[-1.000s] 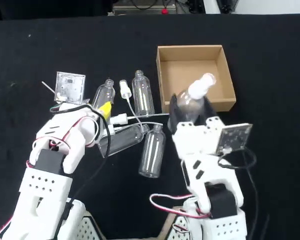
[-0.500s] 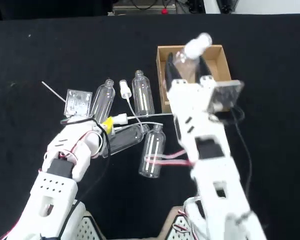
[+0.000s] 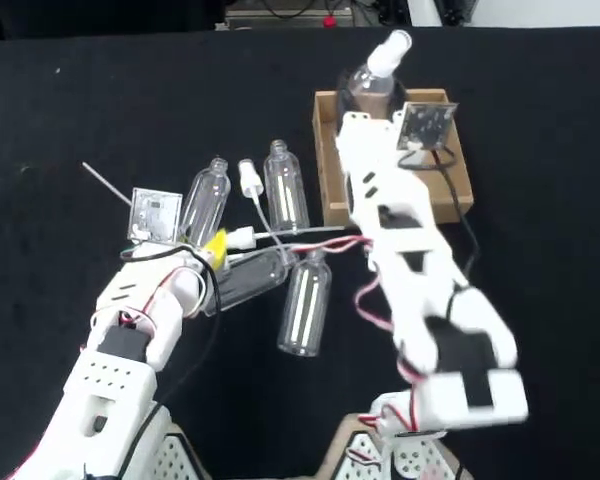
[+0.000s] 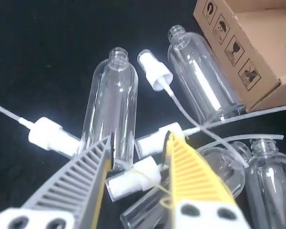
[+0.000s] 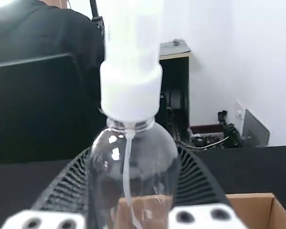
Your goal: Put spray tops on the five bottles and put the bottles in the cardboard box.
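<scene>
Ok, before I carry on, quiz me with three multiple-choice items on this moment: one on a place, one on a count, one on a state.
1. Where is the bottle that the right gripper holds?
A) over the cardboard box
B) flat on the table
C) lying inside the box

2. How many bottles without tops lie on the table?
A) two
B) four
C) six

3. How is the held bottle's neck?
A) bare
B) fitted with a spray top
C) broken off

Answers:
1 A: the right wrist view shows the box below it.
2 B: four bare-necked ones lie beside the box.
3 B: a white top sits on it.
</scene>
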